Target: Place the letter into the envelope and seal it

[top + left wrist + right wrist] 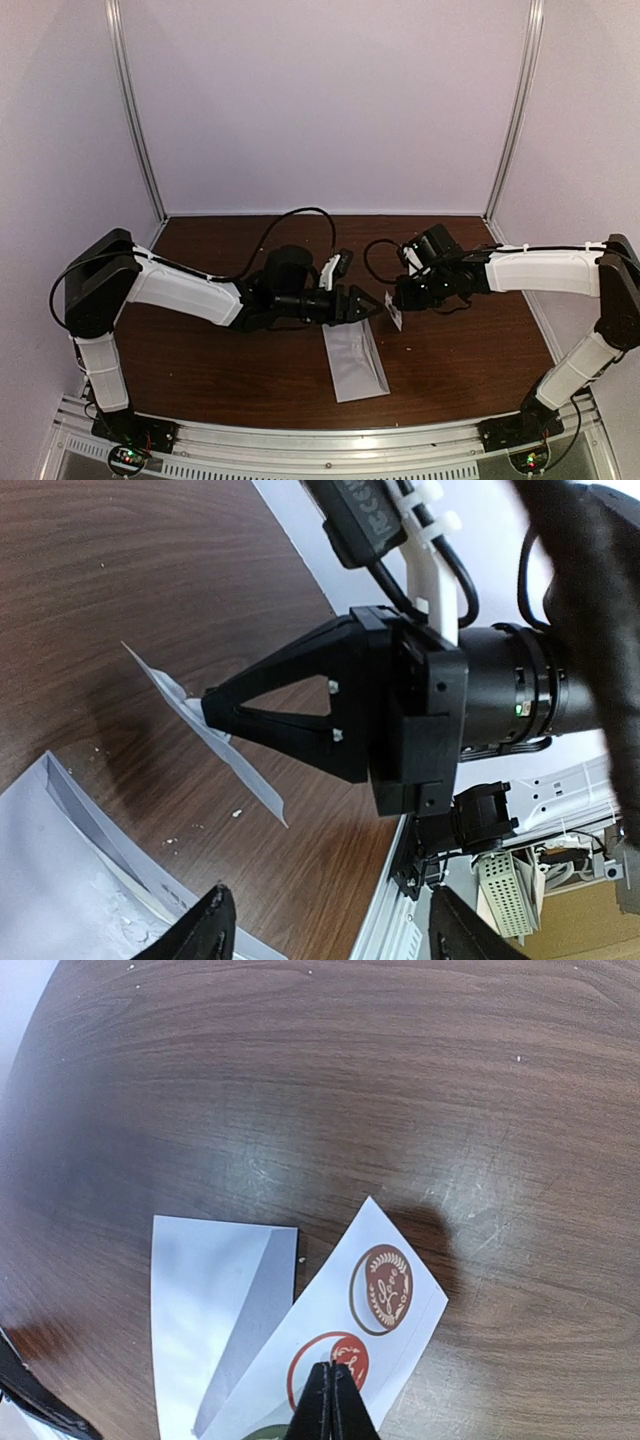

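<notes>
Right wrist view, bottom centre: your right gripper (330,1400) is clamping a white card of round brown stickers (335,1305) near the pale grey-white paper envelope (200,1300). Your left gripper (365,303) is gaping empty, and I judge it should be peeling a sticker to seal.

Matt grey-white paper envelope (355,362), smooth white sticker card (325,1305), and a scuffed, faintly glossy wood-grain tabletop (200,350).
</notes>
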